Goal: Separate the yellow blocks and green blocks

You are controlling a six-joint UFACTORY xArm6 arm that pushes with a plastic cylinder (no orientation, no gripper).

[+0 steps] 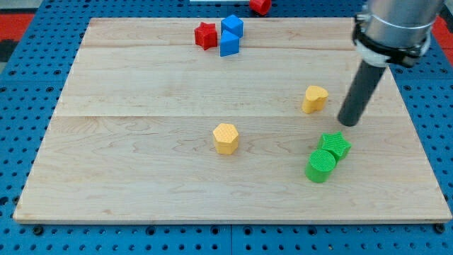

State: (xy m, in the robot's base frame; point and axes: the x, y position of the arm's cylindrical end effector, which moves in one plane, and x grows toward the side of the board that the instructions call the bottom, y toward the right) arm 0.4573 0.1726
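A yellow hexagonal block (226, 138) sits near the board's middle. A second yellow block (315, 98), rounded with a point, sits to the right of centre. A green star-shaped block (335, 146) and a green cylinder (320, 166) touch each other at the lower right. My tip (348, 121) stands just right of the second yellow block and just above the green star block, touching neither.
A red star-shaped block (205, 35) and two blue blocks (231, 26) (228, 44) cluster at the view's top centre. Another red block (260, 6) lies off the wooden board (141, 163) at the top. Blue pegboard (28, 85) surrounds the board.
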